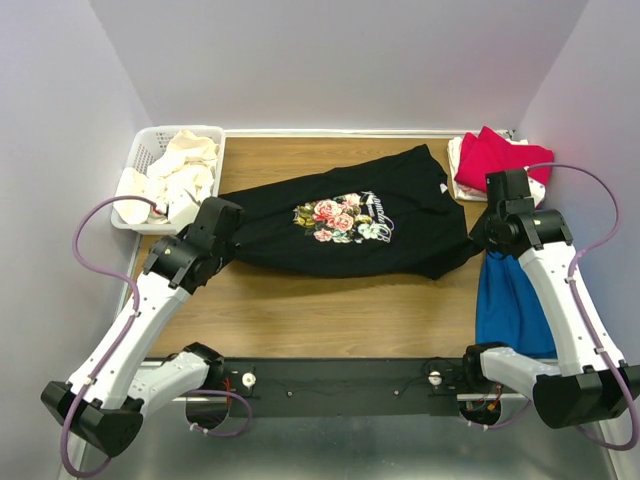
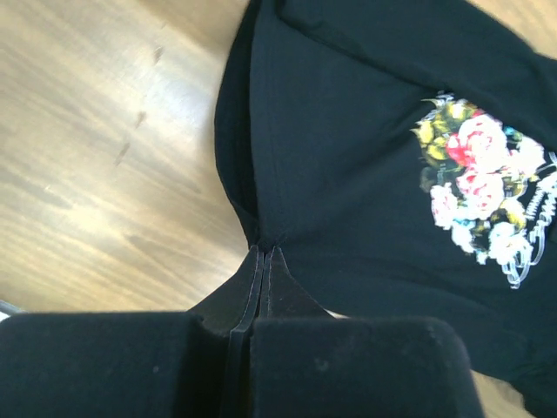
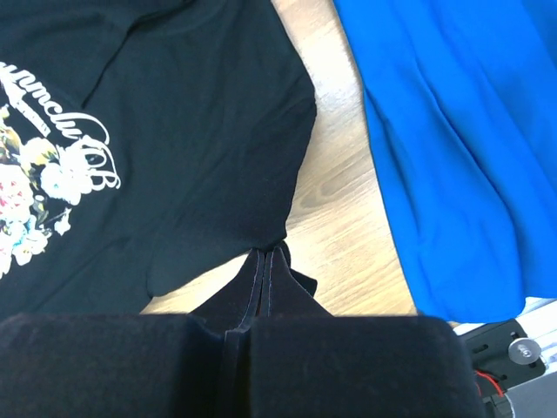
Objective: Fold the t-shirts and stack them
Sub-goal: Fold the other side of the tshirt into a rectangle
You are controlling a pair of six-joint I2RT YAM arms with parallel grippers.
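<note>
My left gripper (image 2: 264, 254) is pinched shut on the left edge of the black floral t-shirt (image 1: 350, 215), right gripper (image 3: 265, 254) likewise on its right edge, to spread it flat mid-table for folding; red t-shirt (image 1: 495, 155) tops the far-right stack; cream shirts (image 1: 185, 165) wait in the far-left basket (image 1: 145, 148).

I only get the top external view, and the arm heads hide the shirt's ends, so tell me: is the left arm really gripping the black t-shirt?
Observer: Yes. In the left wrist view, the left gripper has its jaws shut on a puckered edge of the black t-shirt.
Operator: And the right?
Observer: The right gripper has its jaws shut on the shirt's opposite edge.
Operator: Is the blue cloth caught too?
Observer: No. The blue cloth lies apart, with bare table between.
</note>
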